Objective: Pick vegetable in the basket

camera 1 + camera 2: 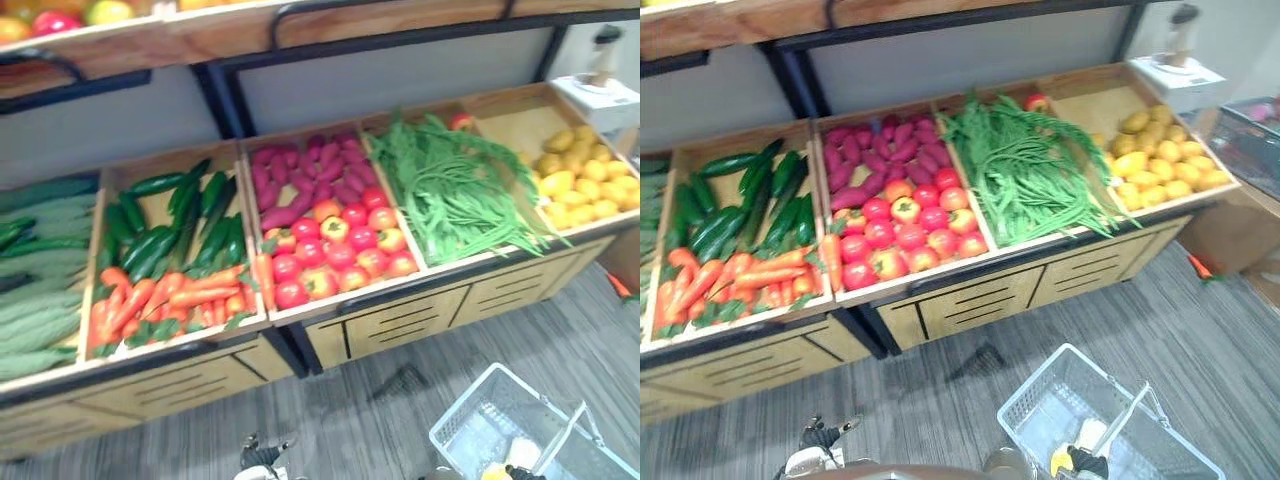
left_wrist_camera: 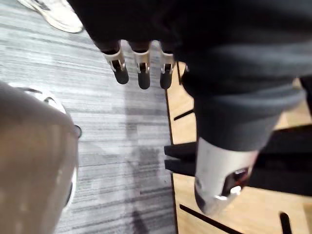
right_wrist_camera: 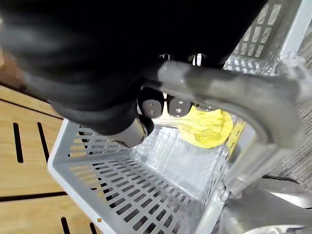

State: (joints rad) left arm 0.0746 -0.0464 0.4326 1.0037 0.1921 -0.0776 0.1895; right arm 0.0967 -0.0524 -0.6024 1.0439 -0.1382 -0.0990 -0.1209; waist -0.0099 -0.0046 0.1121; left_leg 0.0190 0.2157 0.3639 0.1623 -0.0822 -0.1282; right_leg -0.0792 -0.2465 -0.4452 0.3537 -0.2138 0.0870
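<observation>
A pale grey plastic basket hangs low over the floor in front of the stand, at the lower right. My right hand is curled round its handle. A yellow vegetable lies on the basket's bottom. My left hand hangs over the grey floor beside the stand's wooden front, fingers straight and holding nothing. The stand's bins hold cucumbers, carrots, purple sweet potatoes, red tomatoes and peppers, green beans and yellow vegetables.
A wooden stand with slotted front panels runs across the view, with a shelf of fruit above it. Pale green gourds fill the far left bin. A person's white shoe stands on the grey floor.
</observation>
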